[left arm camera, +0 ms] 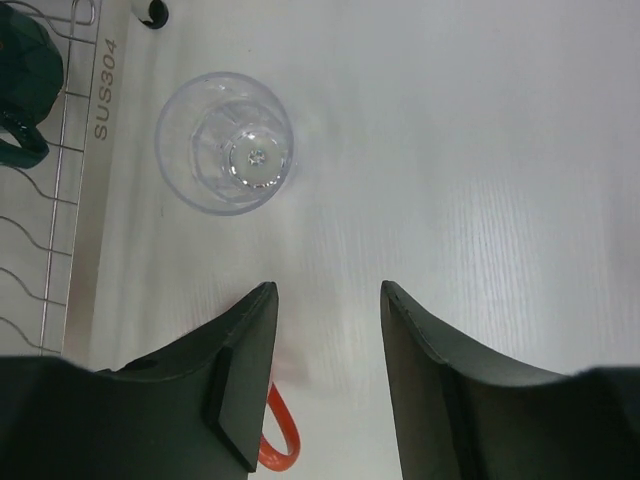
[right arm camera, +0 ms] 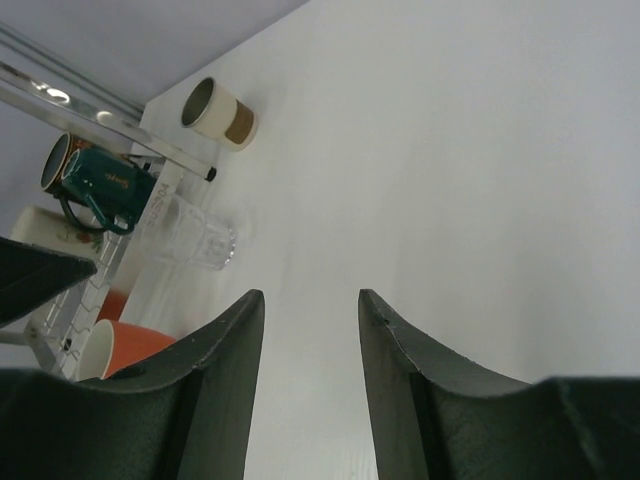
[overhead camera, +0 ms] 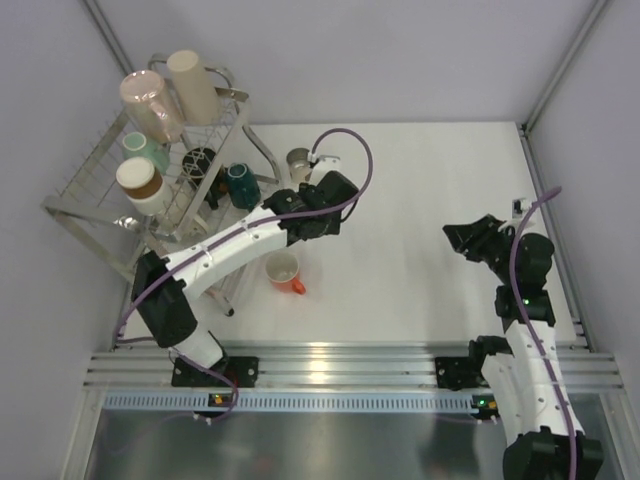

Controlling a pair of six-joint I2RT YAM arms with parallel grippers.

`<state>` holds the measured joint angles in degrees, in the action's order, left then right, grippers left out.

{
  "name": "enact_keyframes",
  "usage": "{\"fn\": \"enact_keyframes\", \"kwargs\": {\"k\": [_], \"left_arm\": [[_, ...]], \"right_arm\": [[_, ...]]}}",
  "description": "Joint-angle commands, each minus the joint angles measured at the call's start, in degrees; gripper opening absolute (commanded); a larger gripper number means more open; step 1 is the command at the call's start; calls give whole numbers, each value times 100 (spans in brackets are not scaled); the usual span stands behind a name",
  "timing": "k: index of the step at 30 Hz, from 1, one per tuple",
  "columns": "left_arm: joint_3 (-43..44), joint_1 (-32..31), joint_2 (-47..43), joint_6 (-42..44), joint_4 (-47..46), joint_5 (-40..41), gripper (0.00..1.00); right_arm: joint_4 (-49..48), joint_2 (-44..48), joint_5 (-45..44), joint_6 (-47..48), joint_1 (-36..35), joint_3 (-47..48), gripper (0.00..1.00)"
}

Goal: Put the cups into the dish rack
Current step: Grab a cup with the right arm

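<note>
Clear and slick, the glass (left arm camera: 225, 143) beside the rack (left arm camera: 103, 90) could squirt from the left fingers (left arm camera: 240, 390), spread now like the right fingers (right arm camera: 215, 390); the mug (left arm camera: 296, 437) underneath risks a knock.

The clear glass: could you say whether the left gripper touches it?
Apart: left wrist view shows bare table between the clear glass and left gripper.

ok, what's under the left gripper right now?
The left gripper is open over the orange mug. An orange handle pokes out beside one finger; the rest of the mug is covered. The clear glass stands ahead, not beneath.
</note>
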<state>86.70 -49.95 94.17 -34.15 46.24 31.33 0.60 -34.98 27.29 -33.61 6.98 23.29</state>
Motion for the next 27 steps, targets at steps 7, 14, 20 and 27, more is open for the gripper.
{"fn": "enact_keyframes", "kwargs": {"k": [7, 14, 20, 27], "left_arm": [[-1435, 21, -1776, -442, 464, 276, 52], [-1849, 21, -2929, -786, 799, 6, 51], [-1577, 12, -3300, -576, 650, -803, 52], [-1357, 12, -3624, -610, 378, -1024, 51]], "right_arm": [[168, -8, 339, 126, -267, 237, 44], [-347, -834, -1199, 196, -2995, 713, 45], [-1018, -2142, -1630, 882, -4476, 1265, 47], [-509, -4127, -2465, 1171, -5505, 2889, 49]]}}
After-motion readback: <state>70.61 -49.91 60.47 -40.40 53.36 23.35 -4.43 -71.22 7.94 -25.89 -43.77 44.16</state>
